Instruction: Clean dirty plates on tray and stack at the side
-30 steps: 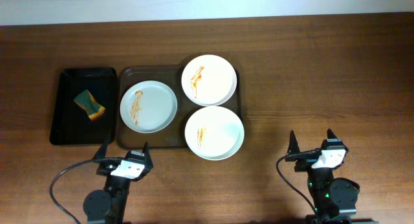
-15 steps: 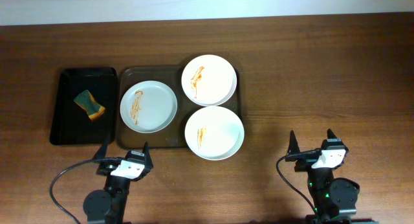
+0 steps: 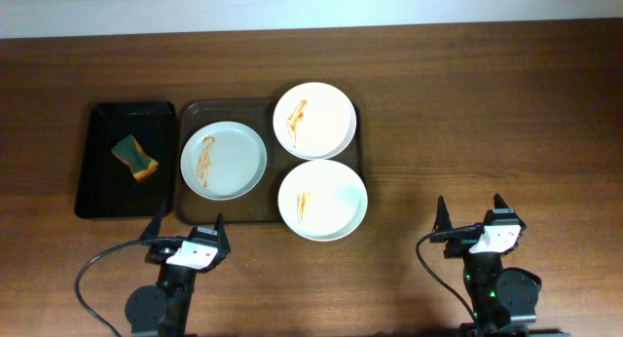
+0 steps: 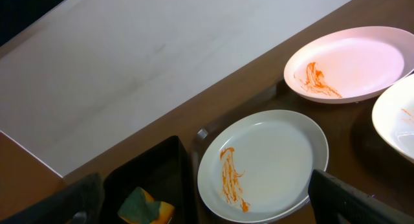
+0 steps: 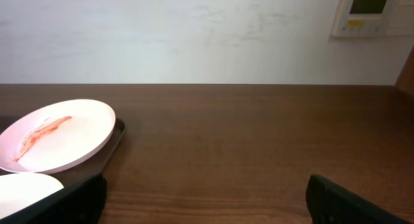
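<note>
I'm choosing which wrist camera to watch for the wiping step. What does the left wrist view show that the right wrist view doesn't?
Only the left wrist view shows the sponge in the black tray and the left plate with its orange smear. Only the right wrist view shows a wall panel and the wooden table stretching right of the brown tray. Both catch the far plate, also smeared, and an edge of the near plate.
</note>
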Robot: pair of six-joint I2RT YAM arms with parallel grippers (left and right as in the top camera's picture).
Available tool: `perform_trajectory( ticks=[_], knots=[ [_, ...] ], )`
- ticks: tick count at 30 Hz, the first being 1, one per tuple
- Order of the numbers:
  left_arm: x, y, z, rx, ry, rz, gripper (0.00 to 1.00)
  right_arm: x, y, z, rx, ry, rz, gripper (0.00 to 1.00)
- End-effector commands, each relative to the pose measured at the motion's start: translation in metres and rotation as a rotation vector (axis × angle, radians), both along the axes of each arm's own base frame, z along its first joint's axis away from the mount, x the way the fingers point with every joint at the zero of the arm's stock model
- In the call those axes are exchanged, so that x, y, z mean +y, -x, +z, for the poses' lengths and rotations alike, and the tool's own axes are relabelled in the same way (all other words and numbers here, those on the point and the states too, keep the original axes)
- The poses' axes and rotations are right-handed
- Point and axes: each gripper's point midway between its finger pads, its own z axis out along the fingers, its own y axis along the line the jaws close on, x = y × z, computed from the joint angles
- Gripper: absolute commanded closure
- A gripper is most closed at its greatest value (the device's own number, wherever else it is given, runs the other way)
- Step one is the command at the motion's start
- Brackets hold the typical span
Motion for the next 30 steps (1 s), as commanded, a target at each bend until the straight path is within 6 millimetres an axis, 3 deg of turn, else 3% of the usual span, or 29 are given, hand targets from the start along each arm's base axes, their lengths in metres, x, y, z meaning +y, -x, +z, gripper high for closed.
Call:
perform_trajectory(
  ticks=[1,5,10,15,20,23,30],
  knots=[
    [-0.002,0.001,0.001,-0.011,-0.012,-0.010,0.01,-0.003,-0.001,0.004,-0.023,0.005,-0.014,0.02],
    [-0.003,0.001,0.001,-0.011,-0.012,-0.015,0.01,0.004,-0.001,0.008,-0.039,0.003,0.025,0.02],
    [-0.039,0.009,0.009,-0.046,-0.002,-0.235,0.01,0.027,0.002,0.014,-0.058,-0.002,0.162,0.02],
    [-0.041,0.009,0.025,-0.076,0.076,-0.240,0.01,0.035,0.009,0.048,-0.124,0.001,0.208,0.02],
    [-0.040,0.003,0.061,-0.069,0.115,-0.239,0.01,0.047,0.010,0.088,-0.115,-0.001,0.278,0.02],
    [-0.042,-0.009,0.089,-0.036,0.120,-0.249,0.01,0.054,0.000,0.102,-0.063,-0.010,0.325,0.02],
    [-0.048,-0.069,0.109,0.237,0.174,-0.287,0.01,0.068,-0.047,0.122,0.166,-0.063,0.409,0.02]
  ],
)
